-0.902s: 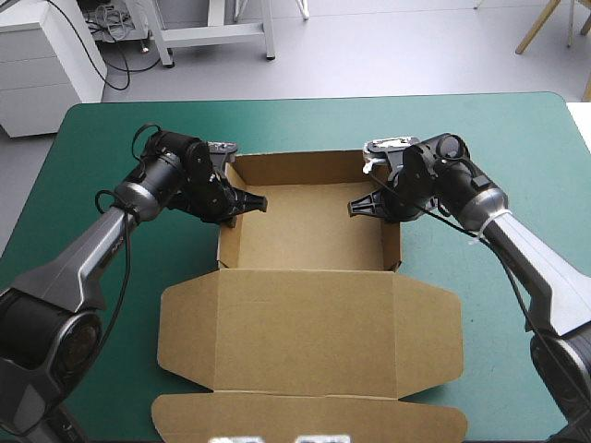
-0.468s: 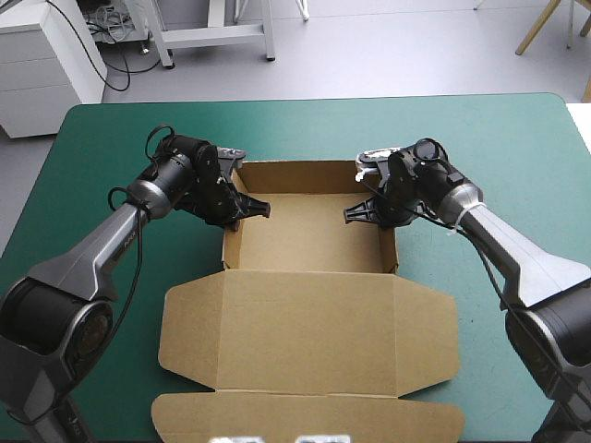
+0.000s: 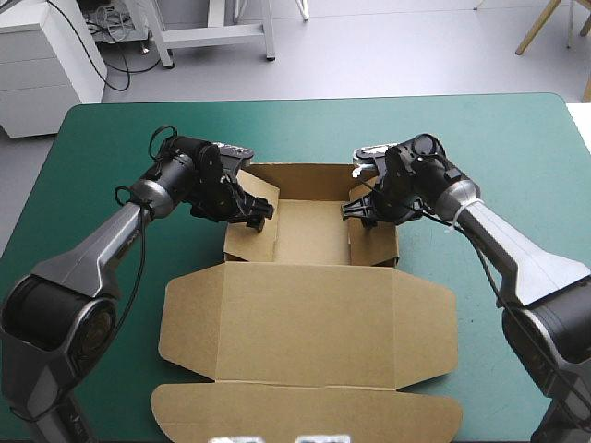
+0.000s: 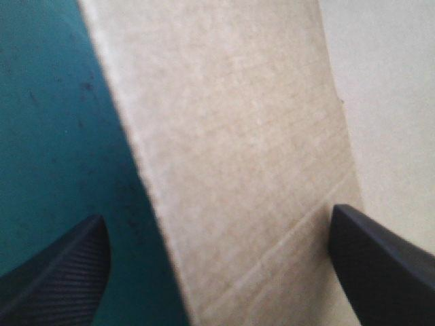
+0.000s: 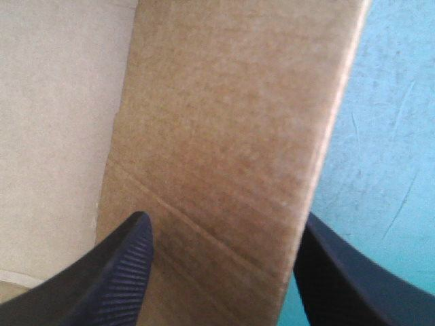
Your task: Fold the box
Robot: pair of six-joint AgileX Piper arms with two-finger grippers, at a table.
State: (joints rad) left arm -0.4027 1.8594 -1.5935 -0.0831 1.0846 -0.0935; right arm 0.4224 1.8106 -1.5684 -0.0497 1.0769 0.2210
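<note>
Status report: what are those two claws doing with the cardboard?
Open: left gripper, right gripper, each astride a box wall. Its lid flat. Nothing blocking.

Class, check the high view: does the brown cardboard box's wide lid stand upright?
No; the lid of the brown cardboard box lies flat on the teal-green table cover.

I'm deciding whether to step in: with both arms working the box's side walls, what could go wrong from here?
1. The left gripper and right gripper are open, each only straddling a side wall of the box; a leaning wall could slip free and spring outward.
2. Nothing visibly pins the box down on the teal-green cover; uneven pushes might skew or slide it.
</note>
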